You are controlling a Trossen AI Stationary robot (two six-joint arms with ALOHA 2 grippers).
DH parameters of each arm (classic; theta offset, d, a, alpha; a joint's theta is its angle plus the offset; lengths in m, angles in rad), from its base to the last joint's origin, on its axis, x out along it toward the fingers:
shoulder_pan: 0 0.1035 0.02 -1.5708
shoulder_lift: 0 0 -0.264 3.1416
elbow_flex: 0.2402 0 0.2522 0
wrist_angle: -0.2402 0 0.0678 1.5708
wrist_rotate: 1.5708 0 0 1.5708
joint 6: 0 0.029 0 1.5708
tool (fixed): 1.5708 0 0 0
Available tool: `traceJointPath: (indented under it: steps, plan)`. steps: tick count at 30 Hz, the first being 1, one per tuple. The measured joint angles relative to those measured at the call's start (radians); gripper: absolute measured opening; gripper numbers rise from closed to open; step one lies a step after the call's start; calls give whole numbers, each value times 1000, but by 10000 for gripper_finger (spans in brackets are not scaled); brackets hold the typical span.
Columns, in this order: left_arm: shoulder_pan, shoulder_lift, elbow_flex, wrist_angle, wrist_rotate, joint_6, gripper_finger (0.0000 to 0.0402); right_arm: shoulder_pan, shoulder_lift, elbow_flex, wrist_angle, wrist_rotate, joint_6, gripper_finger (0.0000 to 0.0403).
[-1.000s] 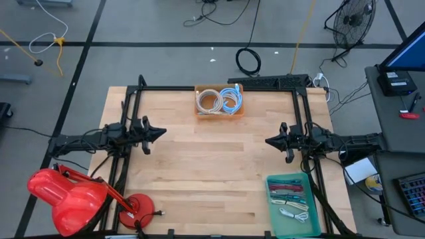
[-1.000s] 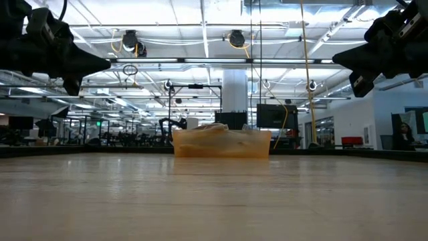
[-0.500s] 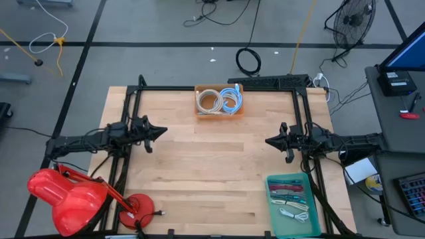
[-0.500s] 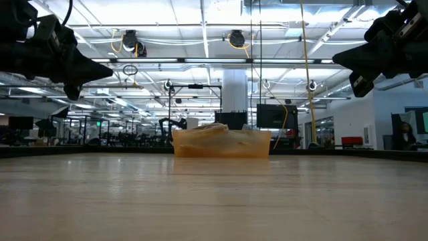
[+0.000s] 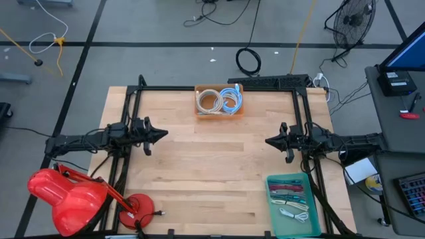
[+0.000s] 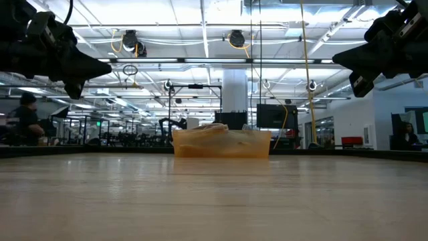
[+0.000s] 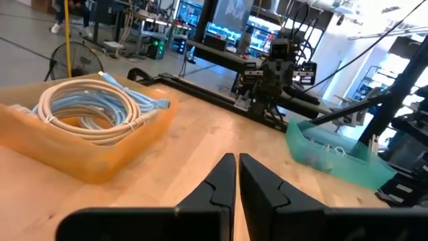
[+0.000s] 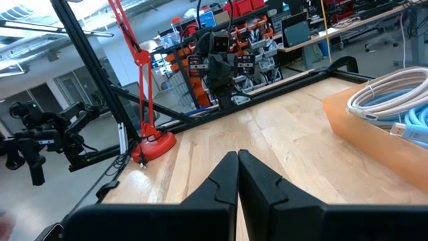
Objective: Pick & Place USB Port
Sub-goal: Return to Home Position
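Wooden tabletop (image 5: 212,172) between my grippers is lying bare, so I am judging the sorting finished. My left gripper (image 5: 161,133) is hovering pinched shut and empty, the orange bin (image 5: 218,114) of coiled cables (image 5: 211,101) sitting ahead of it toward the far edge. My right gripper (image 5: 269,141) is hovering closed on nothing, the green bin (image 5: 295,229) of small cables (image 5: 289,192) lying near it on the near side, leaving only the homing.
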Motion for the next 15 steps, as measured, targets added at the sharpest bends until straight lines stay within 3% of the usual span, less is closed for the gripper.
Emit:
traceJointPath:
  steps: [15]
  plan:
    - [0, 0, 1, 7, 0, -1, 21, 0, 0, 0, 0, 0, 0, 0]
